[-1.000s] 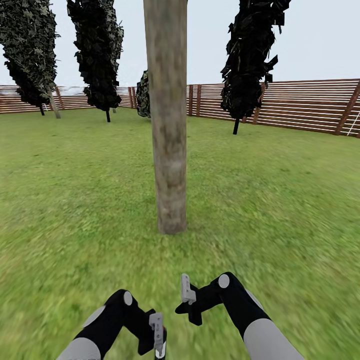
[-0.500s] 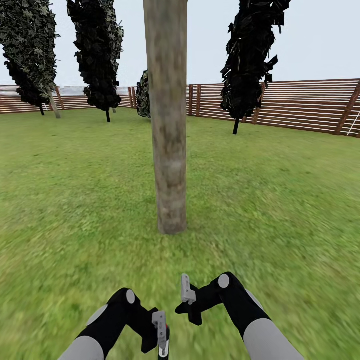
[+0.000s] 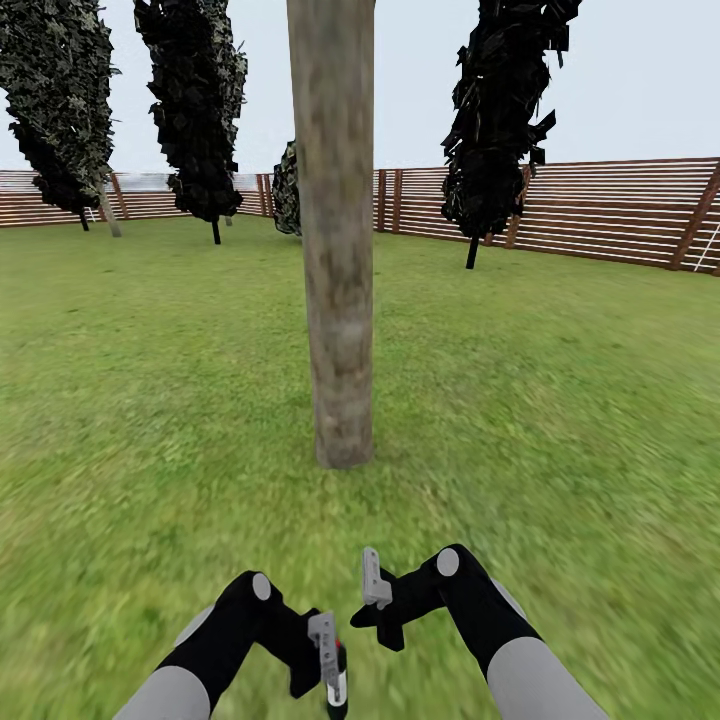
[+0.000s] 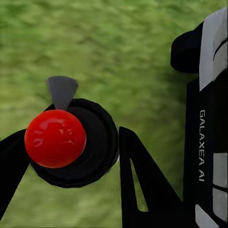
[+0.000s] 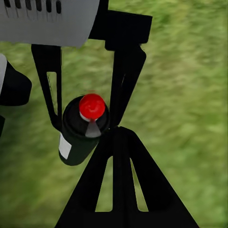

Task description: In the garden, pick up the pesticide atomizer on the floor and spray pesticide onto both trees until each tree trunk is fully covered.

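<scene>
A thick, mottled grey-brown tree trunk (image 3: 337,250) rises from the lawn straight ahead, a short way beyond both arms. My left gripper (image 3: 328,662) is low in the head view, shut on the pesticide atomizer (image 3: 338,688), a black can with a red cap and a white label. The left wrist view looks down on the atomizer's red cap (image 4: 54,137), with the left gripper's (image 4: 73,135) fingers on either side of the can. My right gripper (image 3: 371,578) is beside it, fingers together and holding nothing. The right wrist view has the right gripper (image 5: 114,130) close to the held atomizer (image 5: 78,137).
Green grass (image 3: 560,420) spreads all around the trunk. Dark slim trees (image 3: 498,110) stand further back, before a brown slatted fence (image 3: 620,210). A thin pale leaning trunk (image 3: 108,212) stands far off at the back left.
My left gripper has shifted slightly to the right with the atomizer, closer to the right gripper. The right arm and the view have stayed still.
</scene>
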